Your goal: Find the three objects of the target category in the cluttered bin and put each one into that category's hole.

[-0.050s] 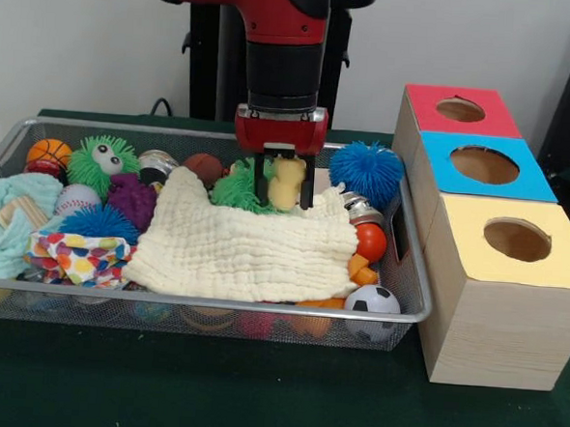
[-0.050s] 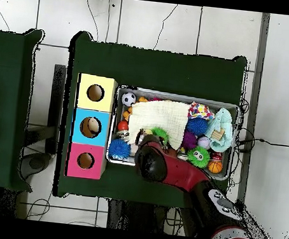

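Gripping: nothing, black-fingered pincer [image 1: 286,183] under the red and black arm, open round a pale yellow soft toy [image 1: 287,182], toy loose between the two fingers
Position of yellow toy: at the far middle of the silver wire mesh bin [image 1: 202,305], just over the back edge of the cream crinkled muslin cloth [image 1: 249,250], with a green spiky ball [image 1: 236,189] touching or just beside it; whether the toy is clear of the clutter cannot be told
Bin contents, left part: mint knitted cloth [image 1: 9,218], multicoloured heart-print cloth [image 1: 74,256], green fuzzy ball with googly eyes [image 1: 102,162], purple spiky ball [image 1: 131,199], small orange basketball [image 1: 50,150], white baseball [image 1: 77,199], blue spiky ball near the front [image 1: 96,223]
Bin contents, right part: large blue spiky ball [image 1: 366,172], orange smooth ball [image 1: 369,242], small black and white football [image 1: 371,306]
Targets: three wooden boxes standing right of the bin on the dark green counter [image 1: 206,393], each with a round hole in a coloured lid, red-topped [image 1: 460,109], blue-topped [image 1: 484,165], yellow-topped [image 1: 517,239]
Blue box, overhead view: something pale seems to lie inside the hole [image 2: 92,127]
Step in hand: judged as the search for an object, before any grasp
Next move calls for: a grip on a searched-out object, then a straight lift clear of the cloth and spiky balls, then travel across to the matching hole, which one cannot be told from here, and release centred above it
Risk: cloth edge snagging on the fingers during the lift
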Available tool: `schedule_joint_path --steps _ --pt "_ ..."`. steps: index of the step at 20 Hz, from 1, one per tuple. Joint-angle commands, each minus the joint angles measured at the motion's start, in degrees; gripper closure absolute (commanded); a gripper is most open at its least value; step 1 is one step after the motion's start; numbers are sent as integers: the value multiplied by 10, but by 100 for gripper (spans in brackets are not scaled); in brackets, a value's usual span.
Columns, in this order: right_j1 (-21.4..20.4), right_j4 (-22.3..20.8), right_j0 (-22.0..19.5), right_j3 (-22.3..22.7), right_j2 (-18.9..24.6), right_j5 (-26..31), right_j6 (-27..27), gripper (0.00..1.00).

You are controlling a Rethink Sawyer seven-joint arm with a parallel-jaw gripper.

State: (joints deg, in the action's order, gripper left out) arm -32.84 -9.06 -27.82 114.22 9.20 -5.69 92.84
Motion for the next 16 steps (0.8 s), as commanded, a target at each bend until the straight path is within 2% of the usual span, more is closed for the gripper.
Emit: schedule_joint_path --steps 1,3,9,16 --pt "14 -23 -26 -77 43 -48 78 0" --pt "14 -17 -30 -74 49 -48 85 0" --pt "-4 11 -10 -62 27 -27 97 0" --pt "-59 49 6 -47 17 89 89 0"
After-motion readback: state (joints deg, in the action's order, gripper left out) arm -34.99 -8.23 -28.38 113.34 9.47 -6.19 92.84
